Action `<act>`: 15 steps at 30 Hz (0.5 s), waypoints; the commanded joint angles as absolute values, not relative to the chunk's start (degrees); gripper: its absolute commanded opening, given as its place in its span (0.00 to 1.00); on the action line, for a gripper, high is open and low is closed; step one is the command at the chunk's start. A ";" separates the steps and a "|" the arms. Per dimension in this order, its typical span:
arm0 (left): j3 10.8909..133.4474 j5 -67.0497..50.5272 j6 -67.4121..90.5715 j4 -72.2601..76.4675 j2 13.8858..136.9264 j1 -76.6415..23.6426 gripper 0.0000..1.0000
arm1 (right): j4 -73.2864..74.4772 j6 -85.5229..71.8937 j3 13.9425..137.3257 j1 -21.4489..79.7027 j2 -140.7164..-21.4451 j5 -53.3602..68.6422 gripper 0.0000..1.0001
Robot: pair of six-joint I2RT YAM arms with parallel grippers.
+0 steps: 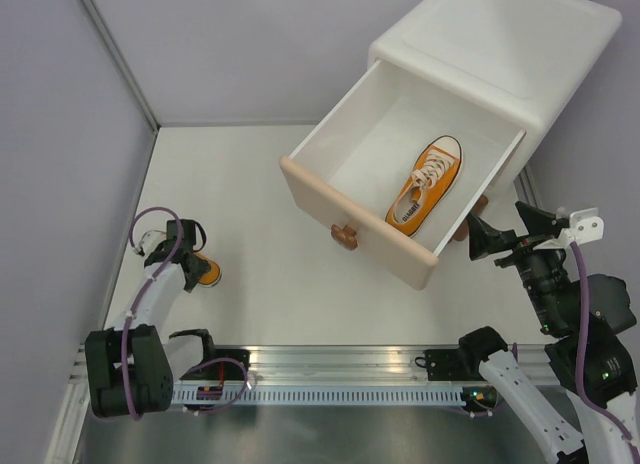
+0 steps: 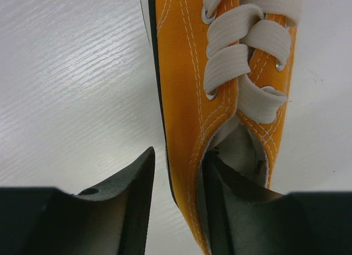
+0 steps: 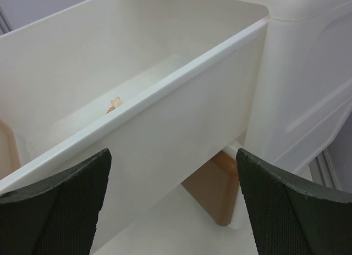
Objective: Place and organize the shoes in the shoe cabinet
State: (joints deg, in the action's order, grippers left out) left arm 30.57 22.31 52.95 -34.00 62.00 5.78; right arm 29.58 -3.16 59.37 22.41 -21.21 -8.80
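Top external view shows the boxy white shoe cabinet at the far right, its beige-fronted upper drawer pulled open with one orange canvas sneaker lying inside. A second orange canvas sneaker sits on the white tabletop at the near left. The left hand straddles its side wall, one finger inside, not yet pinched. The right hand hangs wide beside the drawer. One shoe appears stowed; this one remains, and no others show.

No legible text; dark insole label of orange sneaker in drawer unreadable.
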 commanded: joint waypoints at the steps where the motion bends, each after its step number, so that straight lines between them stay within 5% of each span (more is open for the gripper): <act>1: 30.41 21.27 54.32 -29.53 63.63 6.15 0.43 | 28.74 -2.46 59.24 22.94 -20.48 -9.76 0.98; 8: 30.50 21.00 53.88 -28.65 65.66 6.15 0.23 | 28.56 -2.46 58.89 23.12 -20.57 -9.93 0.98; 12: 31.20 20.83 52.13 -28.74 63.99 6.15 0.03 | 28.57 -2.37 58.89 23.20 -20.57 -10.11 0.98; 15: 32.69 21.00 50.37 -29.53 62.06 6.06 0.02 | 28.65 -2.46 59.06 23.20 -20.92 -9.93 0.98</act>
State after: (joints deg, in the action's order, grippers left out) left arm 30.57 22.28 52.36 -32.95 64.18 6.15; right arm 29.56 -3.14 59.16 22.79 -20.88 -9.13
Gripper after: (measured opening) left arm 0.041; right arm 0.979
